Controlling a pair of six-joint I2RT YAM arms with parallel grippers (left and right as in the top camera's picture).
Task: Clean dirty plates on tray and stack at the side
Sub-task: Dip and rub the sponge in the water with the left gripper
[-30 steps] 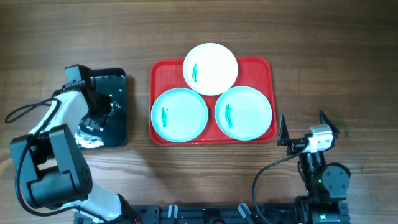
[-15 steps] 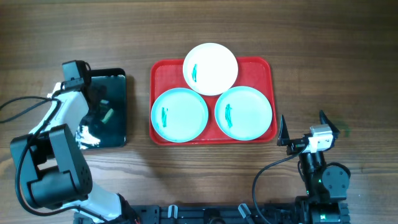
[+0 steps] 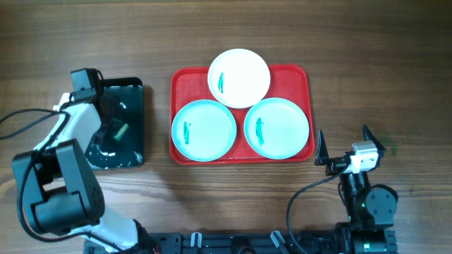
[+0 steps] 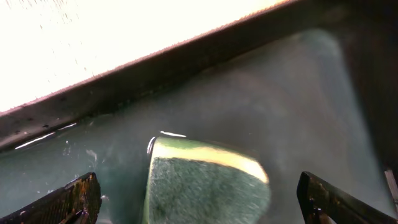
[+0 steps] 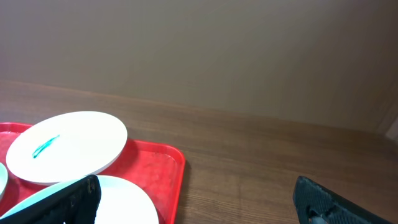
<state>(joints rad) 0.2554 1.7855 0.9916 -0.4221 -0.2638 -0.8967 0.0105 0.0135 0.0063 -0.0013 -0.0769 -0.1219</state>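
Observation:
The red tray [image 3: 185, 83] holds three dirty plates, each with a teal smear: a white plate [image 3: 239, 77] at the back, one turquoise plate [image 3: 204, 130] front left and another turquoise plate [image 3: 277, 127] front right. My left gripper [image 3: 111, 131] hangs open over the black tray [image 3: 134, 99]. In the left wrist view a green and yellow sponge [image 4: 205, 186] lies between the spread fingers of the left gripper [image 4: 199, 202], with a gap on each side. My right gripper [image 3: 345, 144] stands open near the table's front right, apart from the red tray [image 5: 161, 168].
The black glossy tray looks wet, with bright reflections on its front left part. Its raised rim [image 4: 186, 62] crosses the left wrist view. Bare wooden tabletop [image 3: 367, 63] lies right of the red tray and behind it.
My left gripper has opened and let go of the sponge, which now lies in the black tray. The left arm shifted slightly back. The right arm has not moved.

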